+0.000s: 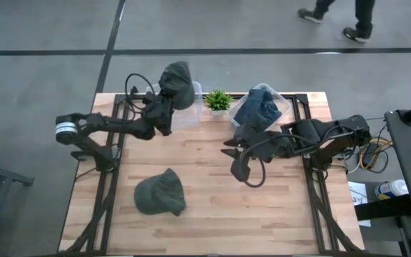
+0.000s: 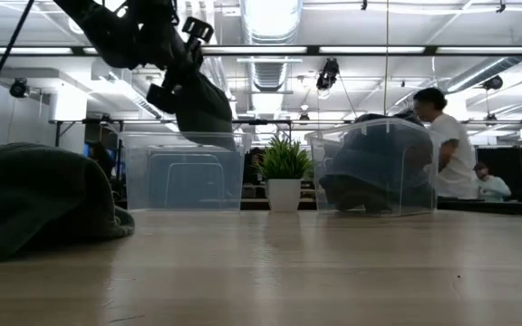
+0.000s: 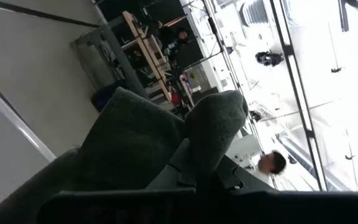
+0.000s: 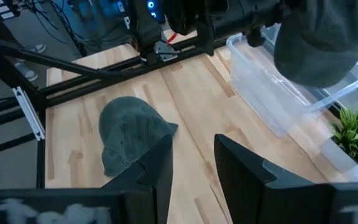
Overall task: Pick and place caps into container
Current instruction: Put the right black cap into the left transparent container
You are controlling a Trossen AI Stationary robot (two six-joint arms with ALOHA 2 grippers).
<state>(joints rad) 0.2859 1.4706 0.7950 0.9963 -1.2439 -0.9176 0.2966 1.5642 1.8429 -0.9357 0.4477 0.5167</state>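
My left gripper point(image 1: 164, 102) is shut on a dark olive-green cap point(image 1: 177, 81), held above the clear left container point(image 1: 191, 114); the cap also shows in the low view point(image 2: 205, 107) and the left wrist view point(image 3: 160, 137). A second olive cap point(image 1: 160, 193) lies flat on the table near the front left and shows in the right wrist view point(image 4: 129, 134). Dark slate-blue caps point(image 1: 261, 107) fill the right container point(image 1: 282, 106). My right gripper point(image 1: 236, 164) is open and empty over the table's middle; its fingers stand apart in its wrist view point(image 4: 192, 163). My left gripper holds the olive cap by bunched fabric point(image 3: 210, 130), several layers gathered. The cap itself covers the fingertips, so the exact part does not show. The cap is lifted clear and hangs in a lump below the gripper point(image 2: 208, 118), above the left container's open top.
A small green potted plant point(image 1: 218, 100) stands between the two containers at the table's far edge. Bare wood lies between the lying cap and my right gripper. People walk and stand in the room beyond the table point(image 2: 447, 145).
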